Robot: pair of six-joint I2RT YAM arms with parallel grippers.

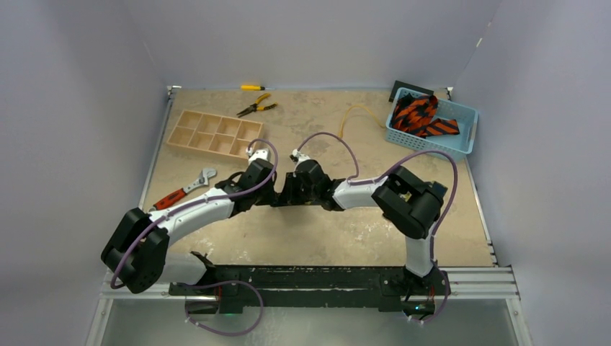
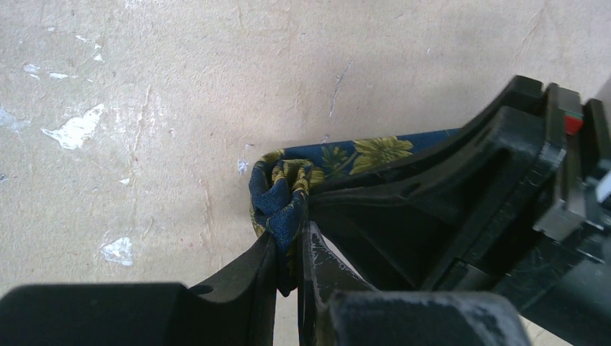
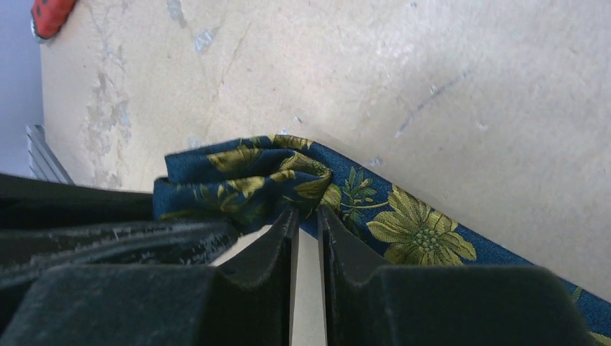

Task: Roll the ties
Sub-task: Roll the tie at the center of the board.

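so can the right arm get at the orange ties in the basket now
Probably yes: the way to the basket looks free, and the right end effector is slightly open at the navy tie, so it has nothing to release first.

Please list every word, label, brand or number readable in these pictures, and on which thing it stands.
None can be read. The navy tie shows only yellow flowers, no label. The blue basket, wooden tray, pliers and wrench are too small in the top view to show any print.
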